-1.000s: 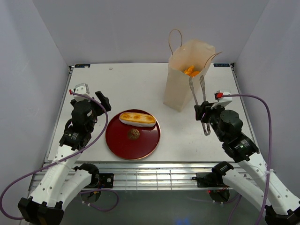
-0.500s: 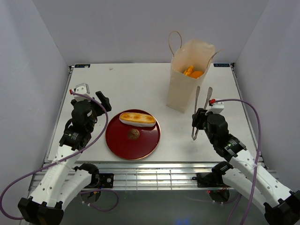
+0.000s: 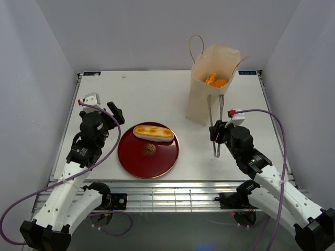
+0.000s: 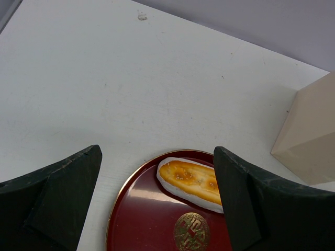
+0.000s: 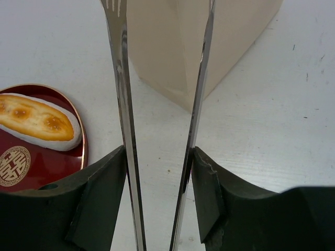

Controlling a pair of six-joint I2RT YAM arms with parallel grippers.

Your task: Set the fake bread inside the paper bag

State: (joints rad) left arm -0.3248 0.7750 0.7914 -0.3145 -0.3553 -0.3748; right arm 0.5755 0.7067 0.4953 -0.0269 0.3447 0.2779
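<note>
A pale long roll with a golden top, one piece of fake bread [image 3: 153, 132] [image 4: 191, 178] [image 5: 34, 120], lies on the far part of a dark red plate [image 3: 157, 163]. Orange fake bread [image 3: 215, 81] shows inside the open paper bag [image 3: 201, 99] [image 5: 172, 47] at the back right. My right gripper [image 3: 216, 132] [image 5: 157, 172] holds metal tongs [image 3: 215, 117] [image 5: 121, 78], whose two arms stand apart with nothing between them, pointing at the bag's near side. My left gripper [image 3: 102, 107] [image 4: 157, 193] hangs open to the left of the plate, holding nothing.
The plate [image 4: 141, 219] carries a gold emblem [image 3: 149, 150] at its middle. The bag has two thin loop handles [image 3: 194, 44]. Grey walls close in the white table [image 3: 152, 94] on three sides. The bag's corner [image 4: 309, 141] shows at the right of the left wrist view.
My right arm has swung left and drawn back, carrying the tongs from over the bag's right side to just in front of the bag. The left arm and the roll have not moved.
</note>
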